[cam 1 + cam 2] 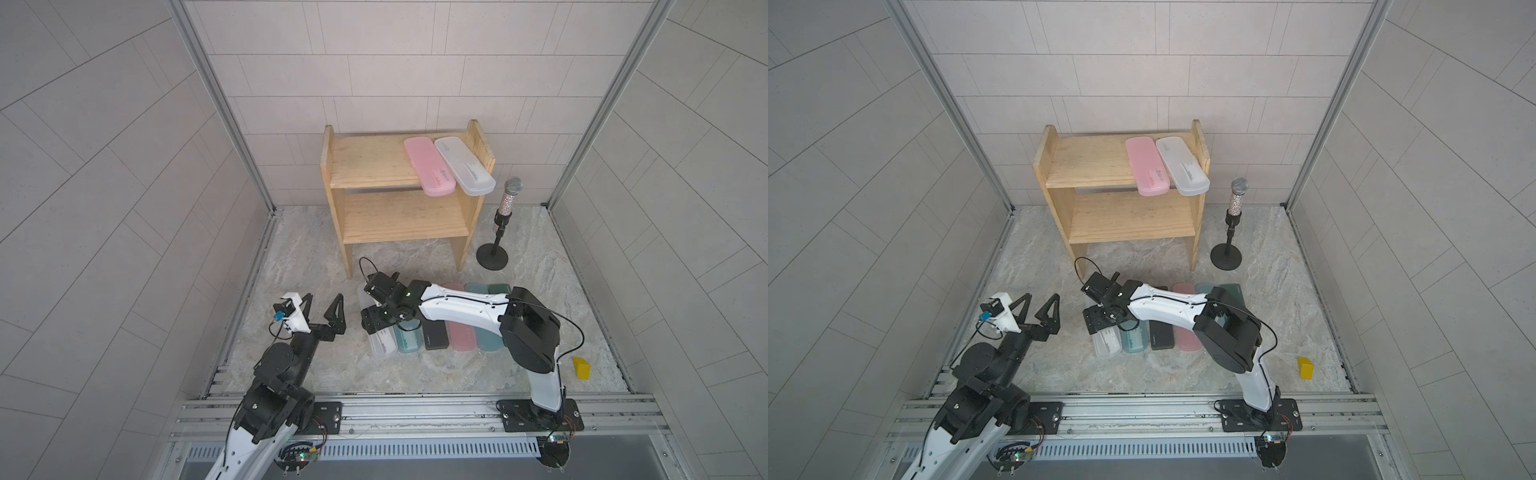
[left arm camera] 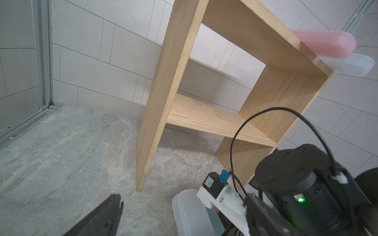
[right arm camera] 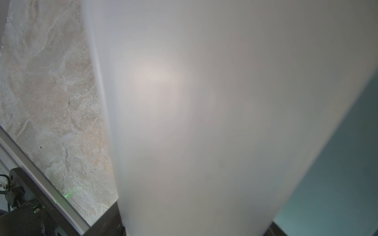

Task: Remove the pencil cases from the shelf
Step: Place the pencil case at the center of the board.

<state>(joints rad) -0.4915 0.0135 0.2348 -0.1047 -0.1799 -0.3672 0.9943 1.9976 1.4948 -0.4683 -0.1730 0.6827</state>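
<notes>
Pink case (image 1: 428, 165), frosted white case (image 1: 464, 166), pine shelf (image 1: 365, 160)

Shelf (image 1: 374, 162) top tier: left half bare, open from the front. Right half taken by pink case (image 1: 428, 166) and frosted white case (image 1: 464, 166), both overhanging the front edge. Raised side panels bar sideways entry. Lower tier bare. Microphone (image 1: 500, 224) crowds the shelf's right leg. Right arm (image 1: 461, 309) spans the floor row of cases (image 1: 462, 340). Floor left of the shelf is open
</notes>
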